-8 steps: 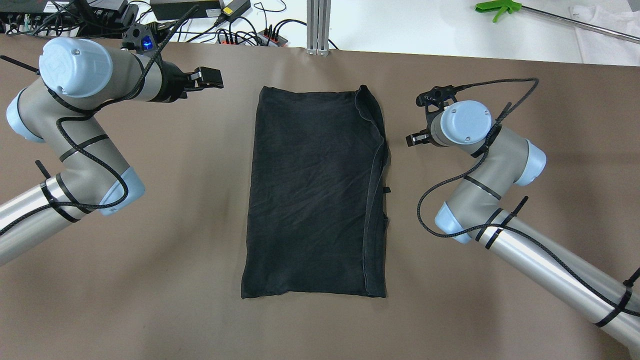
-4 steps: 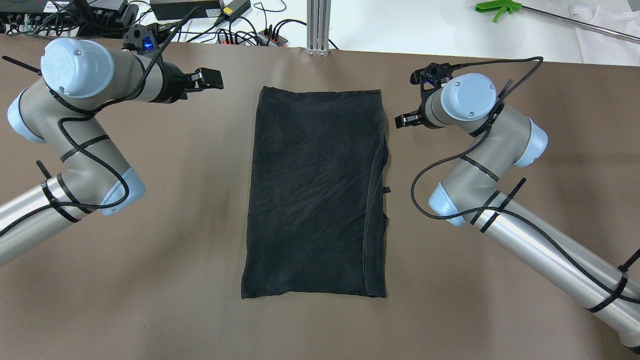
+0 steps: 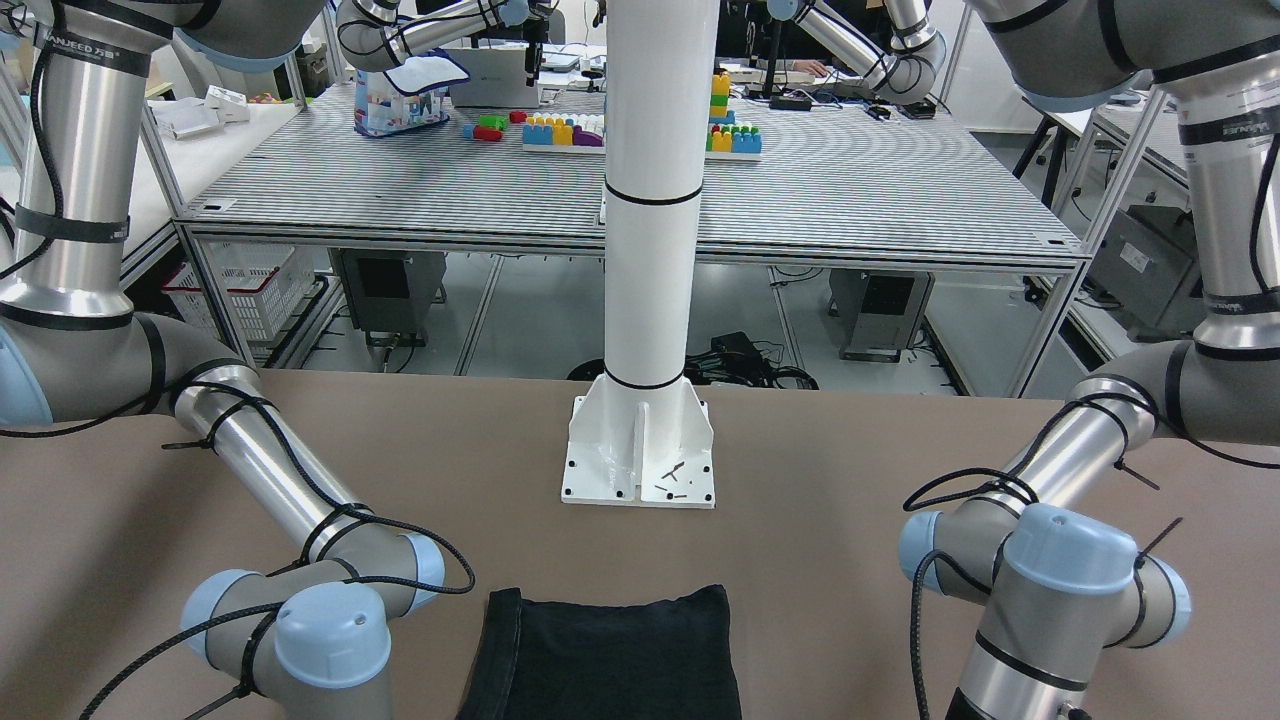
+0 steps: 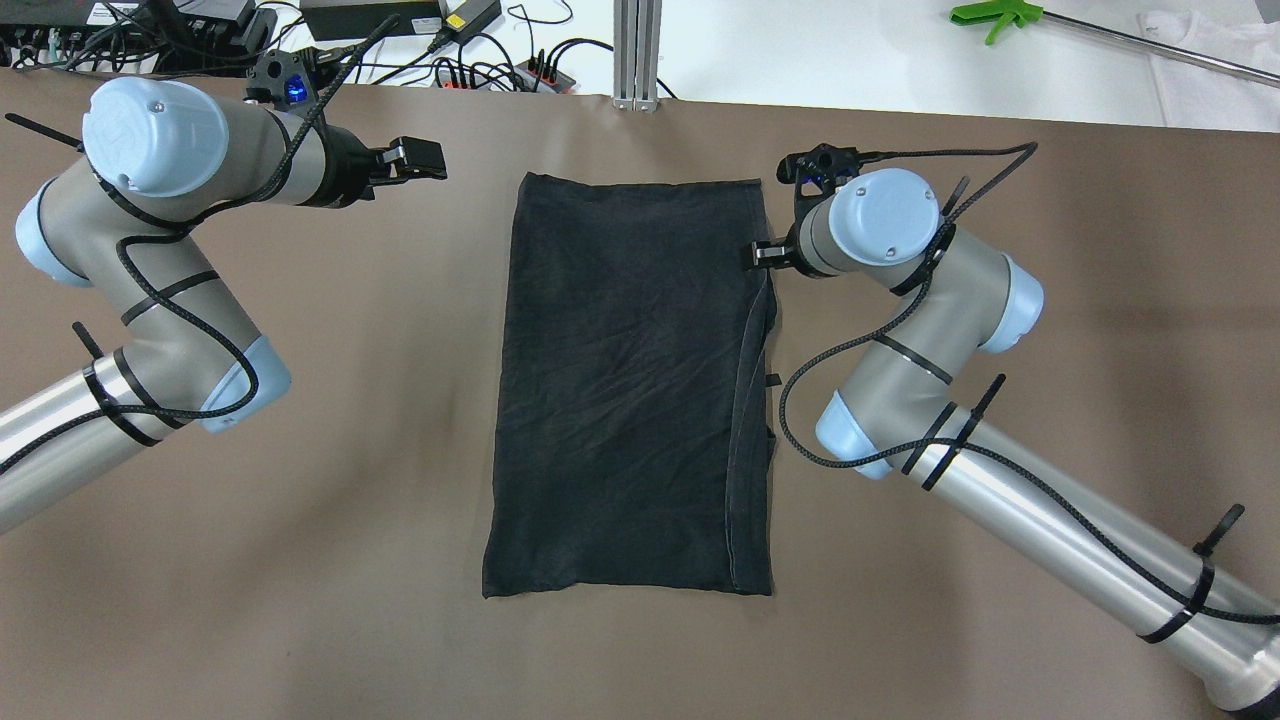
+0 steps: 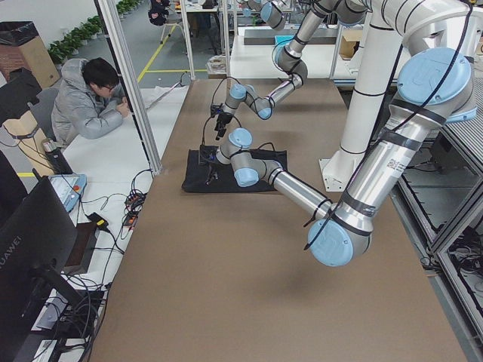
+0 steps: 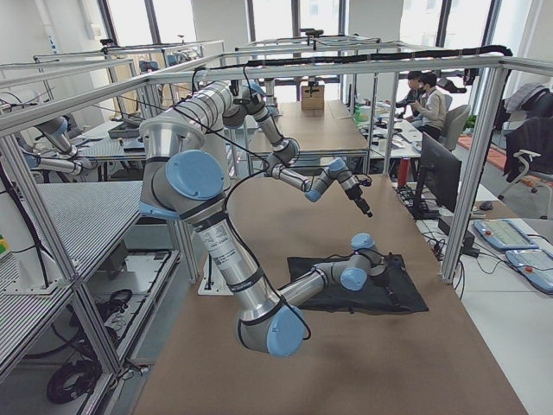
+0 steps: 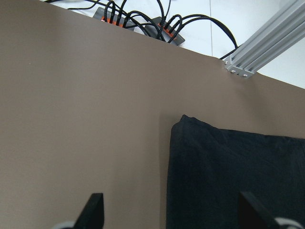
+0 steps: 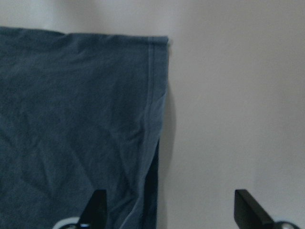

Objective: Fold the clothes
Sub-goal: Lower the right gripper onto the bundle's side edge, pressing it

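Overall: a black cloth (image 4: 630,385), folded into a long strip, lies flat in the middle of the brown desk (image 4: 350,560), its length running from the robot outward.
Left arm: the left arm (image 4: 160,250) comes in low from the left, elbow sharply bent, wrist aimed toward the cloth's far left corner.
Left tool: the left tool (image 4: 420,158) hangs over bare desk, near that corner but apart from it; its fingers (image 7: 95,212) are spread and hold nothing.
Right arm: the right arm (image 4: 900,330) is bent, its wrist turned in to the cloth's right edge, toward the far end.
Right tool: the right tool (image 4: 765,255) sits at that edge, spread apart.
Right wrist view: one fingertip is over cloth, the other over bare desk, straddling the hem; contact cannot be told.
Overhead view: a doubled layer runs along the cloth's right side.
Left wrist view: the far left corner, with a power strip (image 7: 138,26) and a metal rail (image 7: 267,47) beyond the desk.
Front view: only the elbows and the cloth's end toward the white post (image 3: 640,450).
Exterior left view: a seated person (image 5: 90,98) beyond the desk's far edge.
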